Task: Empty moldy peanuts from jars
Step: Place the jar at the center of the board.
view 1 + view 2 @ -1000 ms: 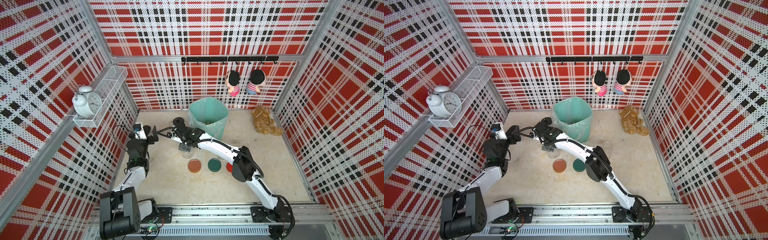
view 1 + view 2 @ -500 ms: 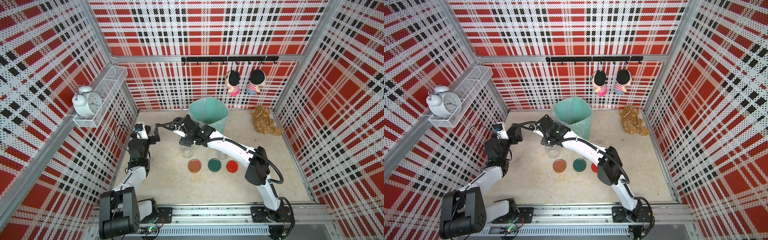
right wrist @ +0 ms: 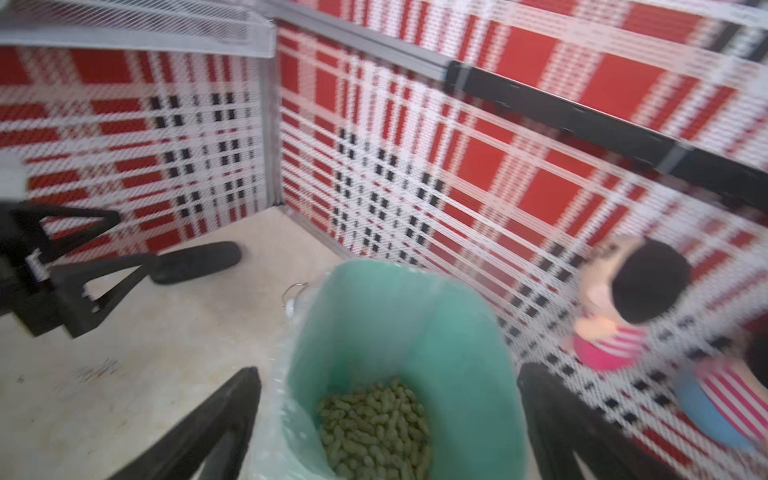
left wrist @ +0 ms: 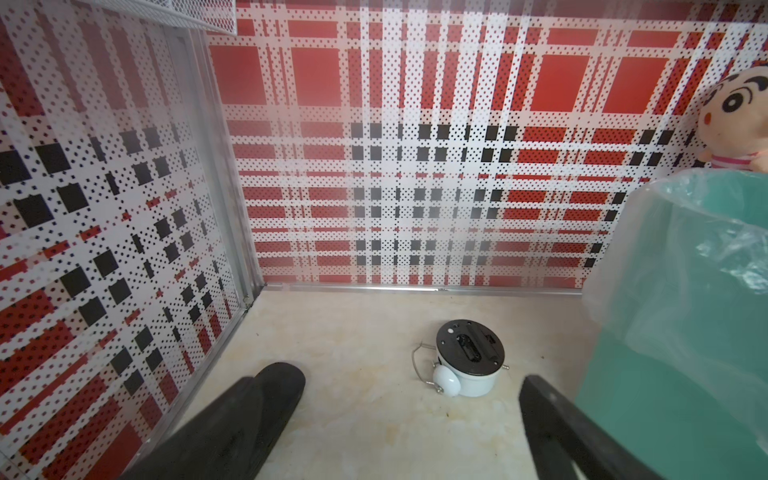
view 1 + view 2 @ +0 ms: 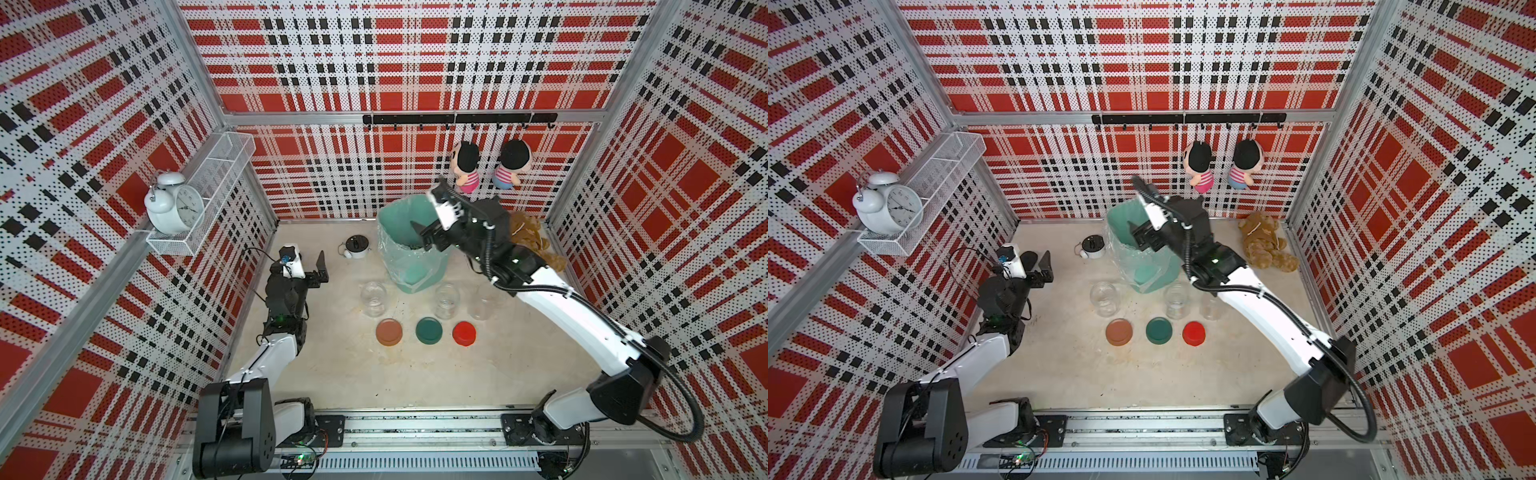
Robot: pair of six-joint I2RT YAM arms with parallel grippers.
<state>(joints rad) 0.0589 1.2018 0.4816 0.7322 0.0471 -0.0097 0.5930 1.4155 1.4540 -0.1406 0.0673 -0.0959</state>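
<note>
Three clear jars [image 5: 372, 298] [image 5: 446, 300] [image 5: 481, 302] stand open and look empty, in a row in front of the teal bin [image 5: 409, 272]. Their lids lie nearer the front: brown [image 5: 389, 332], dark green [image 5: 429, 330], red [image 5: 464, 333]. The moldy peanuts [image 3: 374, 428] are piled greenish at the bottom of the lined bin [image 3: 415, 316]. Above the bin's mouth hangs my right gripper [image 5: 422, 235] [image 3: 390, 374], open and holding nothing. By the left wall my left gripper [image 5: 321, 270] [image 4: 409, 380] is open and empty too, well clear of the jars.
A small white alarm clock [image 4: 469, 361] lies face down on the floor between the left gripper and the bin. A brown teddy bear [image 5: 1266, 245] sits in the back right corner. Two dolls [image 5: 1200, 166] hang on the back wall. A wire shelf [image 5: 199, 195] with a clock juts from the left wall.
My right arm has lifted from beside the left jar and swung back and right, so its open gripper now hangs over the bin. The left arm has shifted slightly to the right.
</note>
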